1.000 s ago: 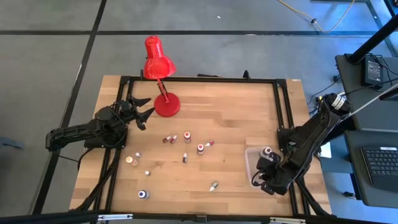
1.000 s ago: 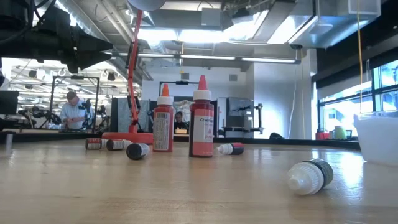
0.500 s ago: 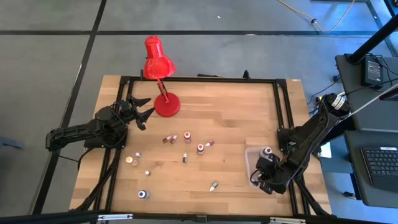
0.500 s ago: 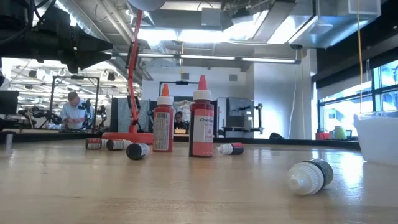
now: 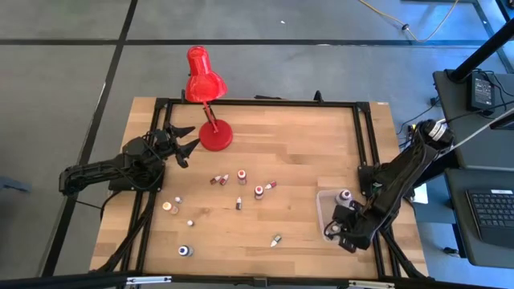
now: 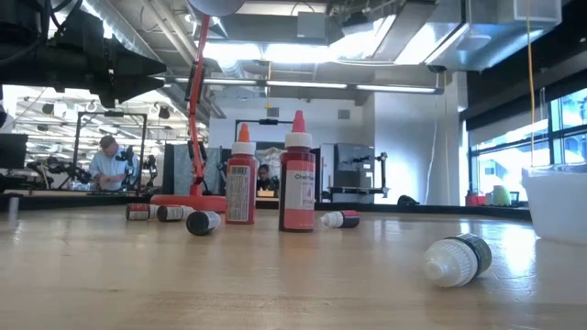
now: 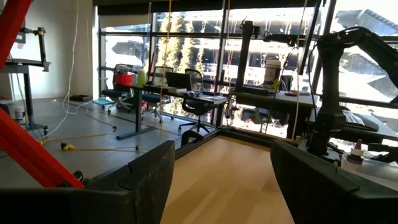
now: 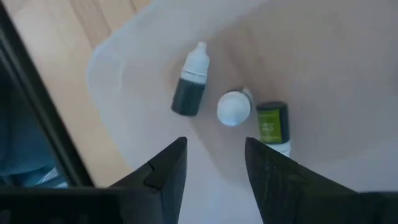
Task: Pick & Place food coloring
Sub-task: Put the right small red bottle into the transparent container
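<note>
While the right gripper (image 5: 339, 234) hangs over the tub (image 5: 323, 210), fingers spread and empty, at least four food coloring bottles (image 8: 188, 92) are inside it; another is possibly hidden under the arm. Remaining bottles (image 5: 242, 176) sit scattered left of the tub. Left gripper (image 5: 186, 137), beside the lamp (image 5: 210, 112), is spread.

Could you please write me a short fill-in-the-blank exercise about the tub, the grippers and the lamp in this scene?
1. The right gripper hangs with open fingers above the clear ____, which holds at least four bottles.
2. The left gripper waits, open, beside the red ____ base.
3. In the low view, two tall red bottles stand ____ on the table.
4. The dark bottle with the white cap nearest the low camera lies on its ____.

Missing words: tub; lamp; upright; side
</note>
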{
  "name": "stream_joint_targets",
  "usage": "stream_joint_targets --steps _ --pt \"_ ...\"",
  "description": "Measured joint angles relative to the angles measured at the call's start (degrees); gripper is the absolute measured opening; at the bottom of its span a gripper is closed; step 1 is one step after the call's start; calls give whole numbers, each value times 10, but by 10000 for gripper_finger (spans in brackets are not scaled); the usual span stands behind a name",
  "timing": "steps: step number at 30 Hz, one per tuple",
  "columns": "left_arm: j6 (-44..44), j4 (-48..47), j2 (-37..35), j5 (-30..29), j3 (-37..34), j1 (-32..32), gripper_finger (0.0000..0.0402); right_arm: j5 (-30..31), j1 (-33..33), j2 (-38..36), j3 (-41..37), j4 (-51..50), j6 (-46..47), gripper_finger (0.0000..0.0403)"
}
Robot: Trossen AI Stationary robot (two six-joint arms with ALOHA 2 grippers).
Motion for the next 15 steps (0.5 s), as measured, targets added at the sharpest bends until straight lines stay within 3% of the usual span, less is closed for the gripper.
stream_joint_targets --steps 6,9,15 --pt "0 0 0 0 0 0 259 19 -31 -45 34 -36 -3 169" --pt "0 0 0 0 0 0 259 67 -51 -72 56 -66 -19 169" --pt "0 0 0 1 0 0 259 190 -98 -110 90 -49 -263 169"
